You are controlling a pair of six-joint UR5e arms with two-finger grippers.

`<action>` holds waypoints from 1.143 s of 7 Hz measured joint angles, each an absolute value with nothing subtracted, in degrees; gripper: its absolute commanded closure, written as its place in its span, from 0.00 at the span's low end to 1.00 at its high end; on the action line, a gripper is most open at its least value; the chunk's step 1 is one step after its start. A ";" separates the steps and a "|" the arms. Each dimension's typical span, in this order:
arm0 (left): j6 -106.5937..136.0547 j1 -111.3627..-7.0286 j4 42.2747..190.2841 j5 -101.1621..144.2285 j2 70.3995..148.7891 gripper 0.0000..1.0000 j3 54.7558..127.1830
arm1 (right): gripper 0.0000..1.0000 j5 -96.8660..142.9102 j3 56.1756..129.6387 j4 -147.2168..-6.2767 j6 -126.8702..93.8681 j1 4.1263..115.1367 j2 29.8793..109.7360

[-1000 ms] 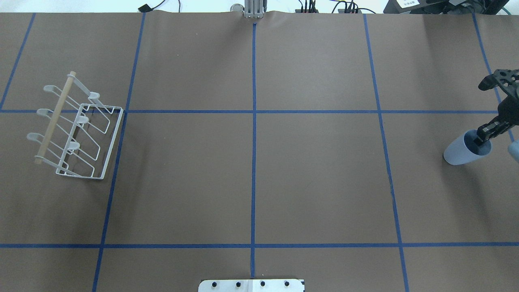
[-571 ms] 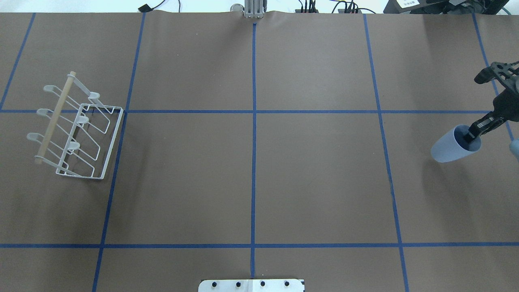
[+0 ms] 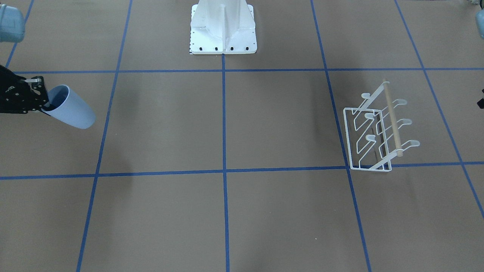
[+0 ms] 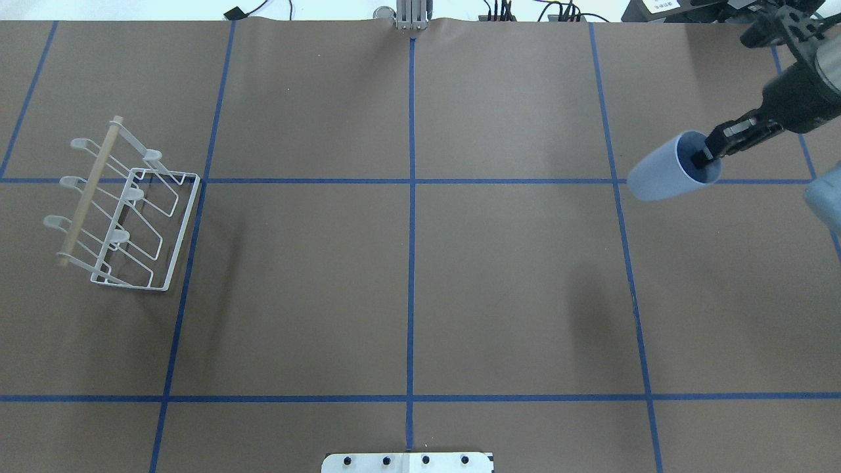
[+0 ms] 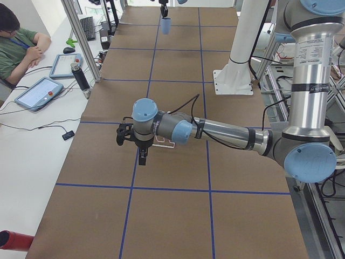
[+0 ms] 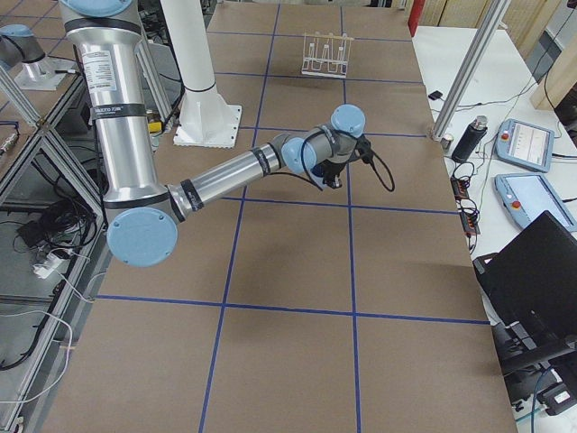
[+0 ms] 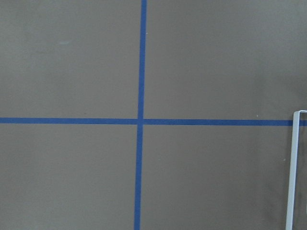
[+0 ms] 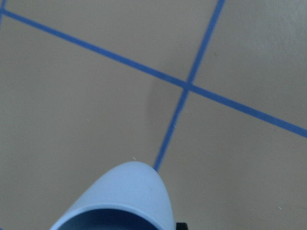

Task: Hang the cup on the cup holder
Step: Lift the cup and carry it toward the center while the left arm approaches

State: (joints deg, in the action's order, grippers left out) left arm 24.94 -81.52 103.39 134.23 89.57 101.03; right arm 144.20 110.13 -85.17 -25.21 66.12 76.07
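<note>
The light-blue cup (image 4: 660,176) hangs tilted in the air at the table's right side, mouth toward my right gripper (image 4: 703,157). That gripper is shut on the cup's rim, one finger inside. The cup also shows in the front view (image 3: 73,109), with the right gripper (image 3: 42,104) at its mouth, and in the right wrist view (image 8: 127,194). The white wire cup holder (image 4: 89,190) with its wooden dowel stands far left, empty; it also shows in the front view (image 3: 392,121). My left gripper (image 5: 141,155) hangs above the holder; I cannot tell whether it is open.
Brown paper with a blue tape grid covers the table. The robot's white base plate (image 3: 223,26) sits at the near middle edge. An operator (image 5: 16,43) sits with tablets beyond the far edge. The holder's base wire (image 7: 292,167) shows in the left wrist view.
My right gripper has lifted the cup off the table and carried it up and toward the table's far side and centre, tilting it further onto its side. The cup holder has not moved.
</note>
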 measured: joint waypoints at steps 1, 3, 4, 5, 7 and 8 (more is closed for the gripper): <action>35.16 -79.06 111.69 134.34 90.04 0.02 100.99 | 1.00 144.08 110.32 -78.84 -34.25 64.99 73.50; 57.02 -74.75 128.50 134.31 92.24 0.02 101.02 | 1.00 142.37 109.54 -61.09 -52.61 62.14 71.94; 68.38 -72.55 135.88 134.32 94.54 0.02 101.30 | 1.00 141.28 109.21 -53.03 -60.30 60.81 71.76; 79.63 -70.37 144.31 134.34 96.81 0.02 101.54 | 1.00 140.17 109.12 -46.20 -66.20 59.49 71.68; 101.21 -65.61 160.83 134.08 102.03 0.02 101.63 | 1.00 136.17 109.08 -32.60 -76.51 56.11 71.65; 107.02 -63.62 164.76 133.94 104.73 0.02 101.88 | 1.00 131.51 109.07 -24.98 -81.93 52.89 71.68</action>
State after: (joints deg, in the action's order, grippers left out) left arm 107.02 -63.62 164.76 133.94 104.73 101.88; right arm 131.51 109.07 -24.98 -81.93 52.89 71.68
